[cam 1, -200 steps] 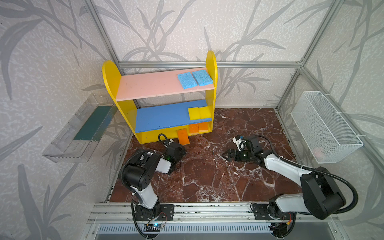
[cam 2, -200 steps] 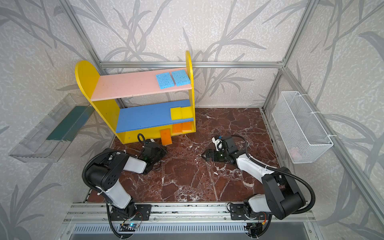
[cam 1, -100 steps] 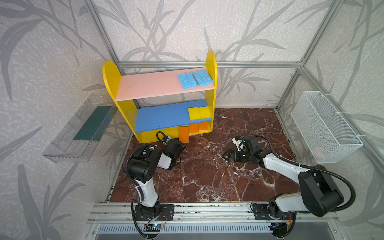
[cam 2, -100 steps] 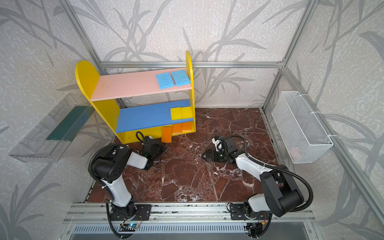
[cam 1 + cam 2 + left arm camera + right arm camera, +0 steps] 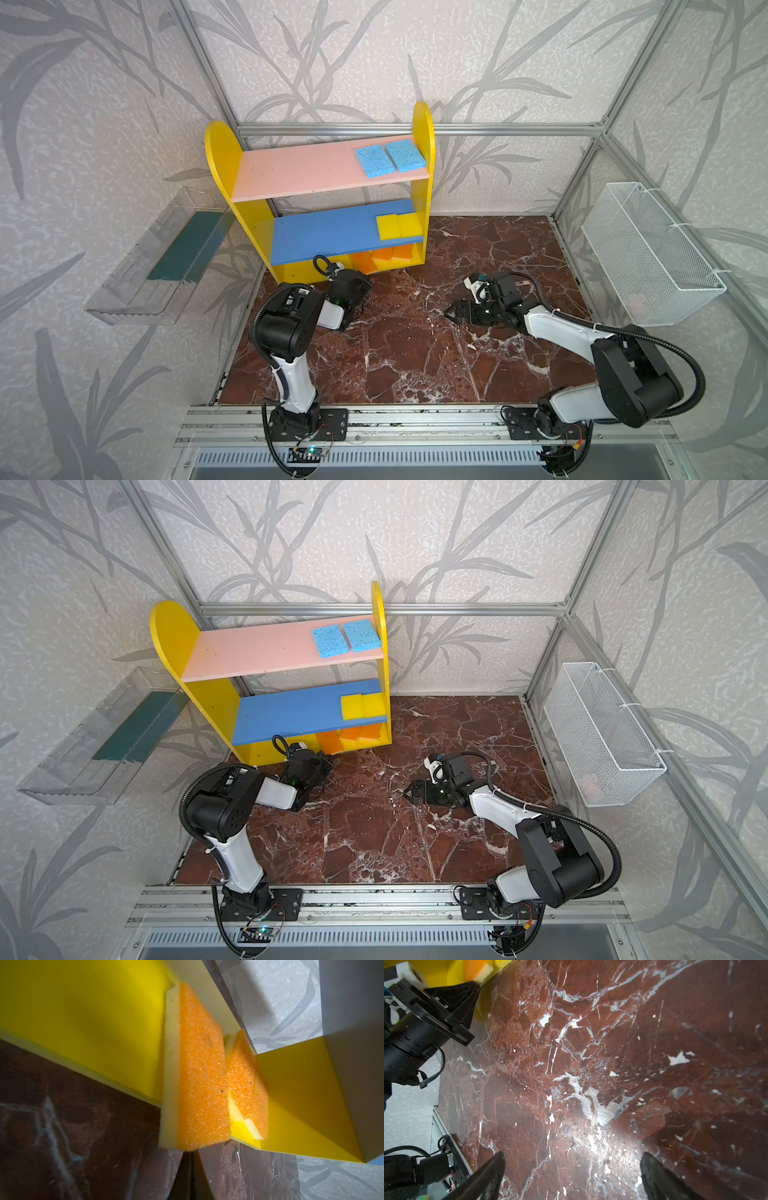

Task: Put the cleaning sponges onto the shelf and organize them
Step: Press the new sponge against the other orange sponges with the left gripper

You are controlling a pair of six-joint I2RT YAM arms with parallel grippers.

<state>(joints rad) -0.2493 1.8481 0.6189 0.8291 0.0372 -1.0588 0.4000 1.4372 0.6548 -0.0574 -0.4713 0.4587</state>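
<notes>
Red-brown marble floor [image 5: 415, 353] lies bare in both top views, since the sponges sit sorted by colour at the right end of the shelf [image 5: 222, 158]. The blue sponges [image 5: 374, 163] lie side by side on the pink board, the yellow sponges [image 5: 388, 227] on the blue board and the orange sponges [image 5: 365, 264] on the base. The left gripper [image 5: 360, 286] reaches low to the base's front edge. The right gripper [image 5: 452, 312] hangs over mid-floor, well apart from the shelf.

From the left wrist, the nearest orange sponge [image 5: 199, 1076] lies flat on the base, beside its neighbour [image 5: 246, 1088], with its near end overhanging the front lip. The left gripper [image 5: 188, 1167] has its jaws pressed together and empty, the tip right at that overhanging edge. I judge it serves as a pusher to nudge the sponge flush.

From the right wrist, the fingers [image 5: 488, 1178] are spread wide over bare marble with nothing between them, probably parked clear of the left arm's work.
</notes>
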